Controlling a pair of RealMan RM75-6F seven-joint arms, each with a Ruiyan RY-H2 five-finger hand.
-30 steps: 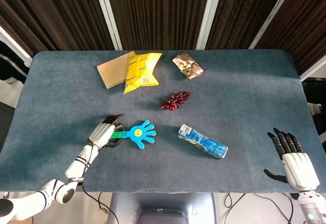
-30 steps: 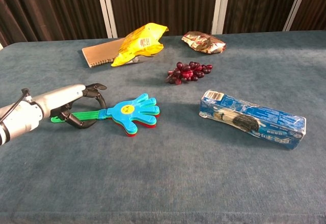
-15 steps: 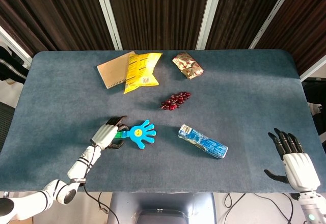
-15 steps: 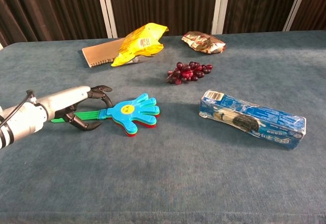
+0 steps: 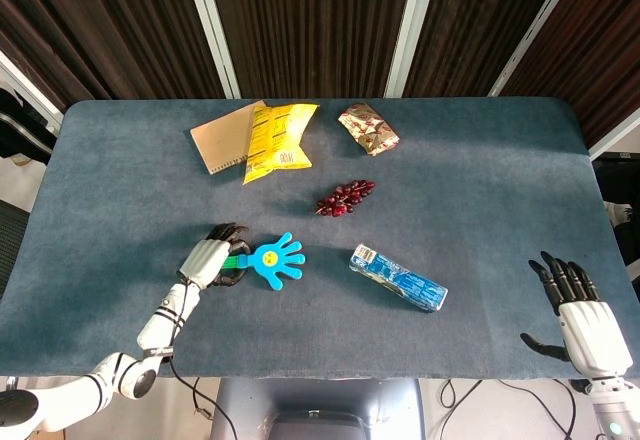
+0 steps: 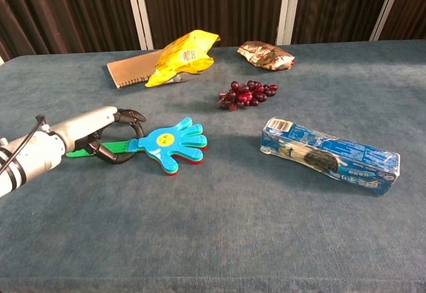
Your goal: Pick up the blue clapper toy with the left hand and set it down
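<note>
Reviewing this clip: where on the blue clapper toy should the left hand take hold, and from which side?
Grip the green handle, coming from the table's left. The blue clapper toy lies flat with its wide hand-shaped paddles pointing right and the thin handle sticking out toward the left hand, whose fingers already curl around that handle. The paddles look too broad to close around.

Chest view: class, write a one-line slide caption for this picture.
Left hand closes around the green handle of the blue clapper toy on the blue table, beside grapes and a biscuit pack.
</note>
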